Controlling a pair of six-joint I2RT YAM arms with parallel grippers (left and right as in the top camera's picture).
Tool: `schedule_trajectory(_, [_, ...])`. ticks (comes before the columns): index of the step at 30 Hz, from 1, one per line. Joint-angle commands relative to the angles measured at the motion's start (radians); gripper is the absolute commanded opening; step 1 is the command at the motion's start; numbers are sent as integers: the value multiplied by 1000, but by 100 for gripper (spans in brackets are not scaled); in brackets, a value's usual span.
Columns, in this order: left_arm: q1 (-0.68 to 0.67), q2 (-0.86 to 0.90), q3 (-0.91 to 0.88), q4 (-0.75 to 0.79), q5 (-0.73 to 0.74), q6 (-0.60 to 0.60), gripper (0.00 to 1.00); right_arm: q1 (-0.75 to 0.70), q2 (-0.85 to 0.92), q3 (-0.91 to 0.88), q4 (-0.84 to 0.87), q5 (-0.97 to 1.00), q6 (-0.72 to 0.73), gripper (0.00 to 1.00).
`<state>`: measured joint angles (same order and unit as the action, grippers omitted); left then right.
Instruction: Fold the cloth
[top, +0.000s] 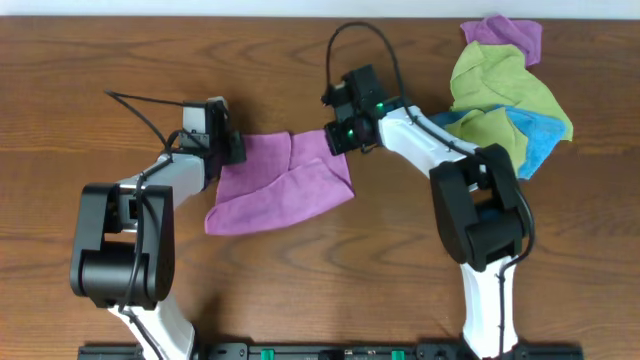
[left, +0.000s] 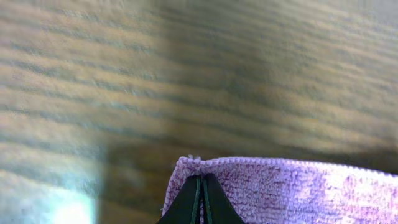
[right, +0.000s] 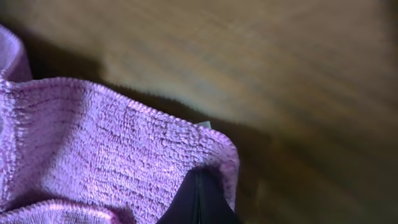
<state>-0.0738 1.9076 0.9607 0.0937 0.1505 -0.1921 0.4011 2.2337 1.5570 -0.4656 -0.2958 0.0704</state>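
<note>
free: table (top: 60, 60) far-left and front-centre open | blocked: heaped cloth pile (top: 505, 95) far-right, beside right arm (top: 420, 132)

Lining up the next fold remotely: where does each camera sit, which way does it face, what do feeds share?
Overhead: above the table, facing straight down; both arms show, the cloth between left end effector and right end effector, spare cloths upper right.
Left wrist: on the left arm, looking down past its shut fingertips at a cloth corner.
Right wrist: on the right arm, likewise, at another corner.
Shared: all three show the cloth and table.
</note>
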Motion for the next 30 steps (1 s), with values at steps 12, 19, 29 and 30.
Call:
schedule_trajectory(12, [2,51,72,41,-49,-13,6,-103,85,21,24,103,53,1])
schedule_trajectory(19, [2,48,73,35,-45,-14,6,-101,47,119,-84,18,53,45])
schedule_trajectory(29, [2,-79,85,34,-46,-14,6,-98,-163,269,-232,18,18,57])
schedule_trajectory(30, [2,-103,85,33,-45,-14,6,-99,-188,269,-240,18,12,56])
